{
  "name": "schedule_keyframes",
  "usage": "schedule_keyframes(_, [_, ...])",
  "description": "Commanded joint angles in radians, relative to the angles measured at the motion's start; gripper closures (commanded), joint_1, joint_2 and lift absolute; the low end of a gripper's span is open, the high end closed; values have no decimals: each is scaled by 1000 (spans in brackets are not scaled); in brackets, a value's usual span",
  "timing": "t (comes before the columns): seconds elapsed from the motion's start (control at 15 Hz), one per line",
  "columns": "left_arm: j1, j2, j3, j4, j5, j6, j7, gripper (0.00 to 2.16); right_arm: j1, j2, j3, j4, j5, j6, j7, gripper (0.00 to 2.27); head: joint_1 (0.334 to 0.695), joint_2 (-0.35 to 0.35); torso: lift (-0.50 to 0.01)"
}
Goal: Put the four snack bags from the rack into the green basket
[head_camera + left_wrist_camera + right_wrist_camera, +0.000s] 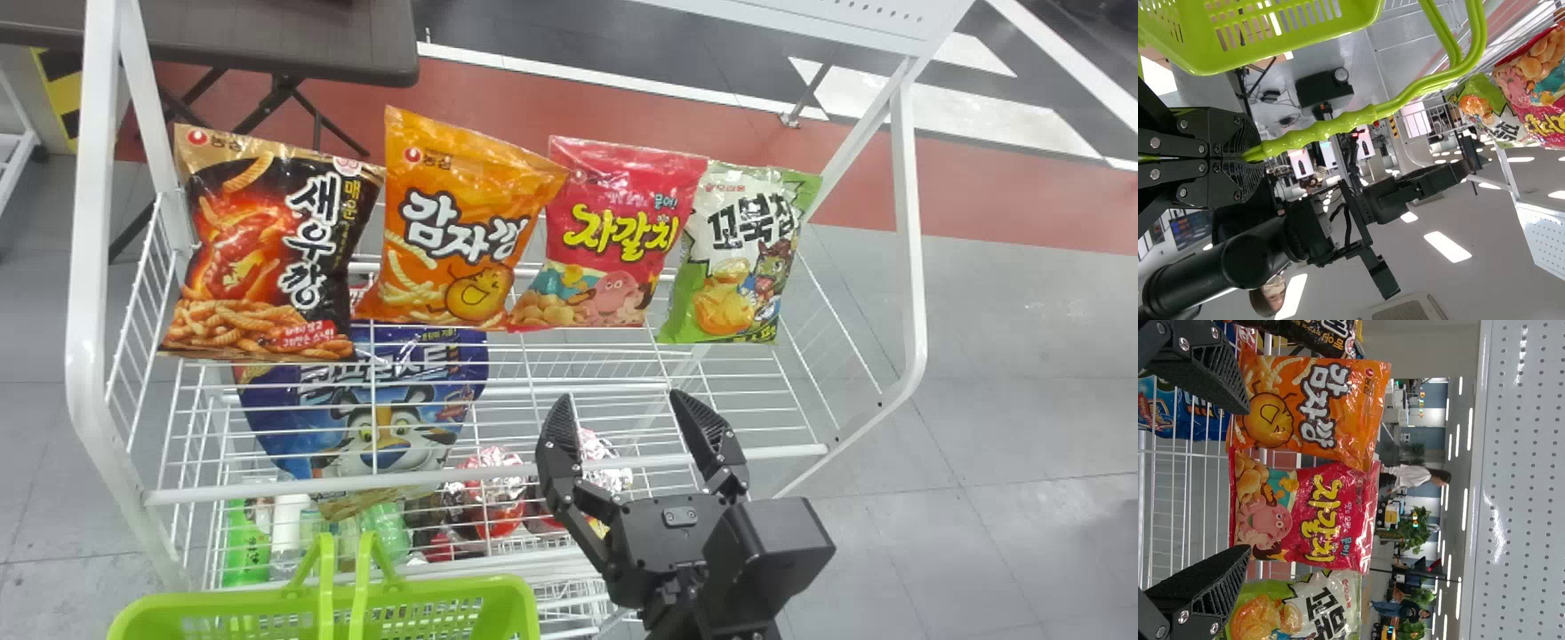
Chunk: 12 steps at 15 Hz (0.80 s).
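Note:
Four snack bags stand side by side on the rack's top shelf: black-orange (267, 258), orange (462, 231), red (613, 236) and green-white (742, 258). In front of the red and green-white bags, my right gripper (633, 413) stands open with nothing between its fingers. In the right wrist view, the red bag (1305, 513) lies beyond the span of my right gripper (1248, 480). The green basket (444, 591) is at the front left, low before the rack. In the left wrist view, my left gripper (1248, 157) is shut on the basket's handle (1318, 131).
The white wire rack (533, 476) has a front rail between the right gripper's arm and the shelf. On a lower level are a blue bag (373, 427), bottles (247, 542) and red packages (498, 507). A dark table (293, 40) stands behind at the left.

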Motion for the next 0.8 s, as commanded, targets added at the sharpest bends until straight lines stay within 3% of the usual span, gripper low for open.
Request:
schedule_keyframes(0.0, [1, 0, 0, 0, 6, -2, -2, 1636, -2, 0, 0, 0, 0, 0, 0, 87, 695, -350, -9])
schedule_keyframes(0.53, [16, 0, 0, -12, 9, -11, -9, 1636, -7, 0, -3, 2, -12, 0, 0, 87, 695, -350, -9])
schedule_keyframes(0.73, [21, 0, -2, -14, 9, -30, -8, 1649, -67, 0, -5, 25, -64, 61, 43, 90, 695, -350, -9])
